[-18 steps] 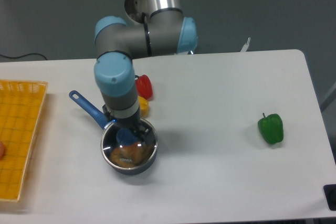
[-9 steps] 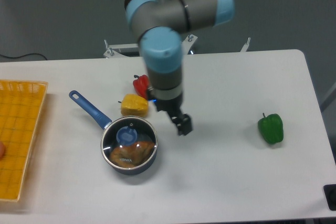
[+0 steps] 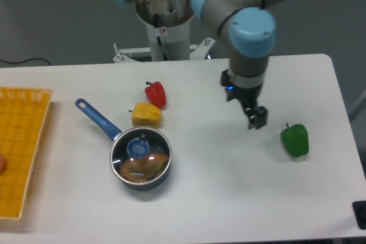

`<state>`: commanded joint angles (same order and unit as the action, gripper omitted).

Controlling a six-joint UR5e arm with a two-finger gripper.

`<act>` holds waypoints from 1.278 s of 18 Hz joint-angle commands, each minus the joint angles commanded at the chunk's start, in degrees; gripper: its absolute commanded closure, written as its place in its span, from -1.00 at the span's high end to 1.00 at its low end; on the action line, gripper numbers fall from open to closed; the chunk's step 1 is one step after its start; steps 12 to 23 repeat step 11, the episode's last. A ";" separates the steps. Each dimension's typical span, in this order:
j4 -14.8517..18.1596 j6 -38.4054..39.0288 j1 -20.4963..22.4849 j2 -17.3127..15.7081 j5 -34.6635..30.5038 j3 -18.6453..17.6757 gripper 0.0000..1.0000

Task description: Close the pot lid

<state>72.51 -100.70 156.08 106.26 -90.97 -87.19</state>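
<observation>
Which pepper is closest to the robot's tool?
The green pepper, alone on the right side of the table, just right of the tool. The red pepper and yellow pepper sit far off to the left, near the pot.

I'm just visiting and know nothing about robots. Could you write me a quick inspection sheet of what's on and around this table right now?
Surface: white table, no spills seen.
Job's things: pot with long blue handle pointing up-left; pot lid sits on the pot, something orange-brown visible through the glass.
Clutter: red pepper and yellow pepper just behind the pot; green pepper at the right; orange basket at the left edge.
Grippers: gripper hangs above the table left of the green pepper, holding nothing; whether its jaws are open cannot be told.
Cables: dark cable behind the table, far left.
Surroundings: grey wall, robot base behind the table.
</observation>
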 joint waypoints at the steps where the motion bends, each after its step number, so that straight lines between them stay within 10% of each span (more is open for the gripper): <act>1: -0.18 -1.85 0.62 0.35 -0.09 0.26 1.00; 23: -0.44 -6.52 5.55 1.23 0.62 1.32 1.00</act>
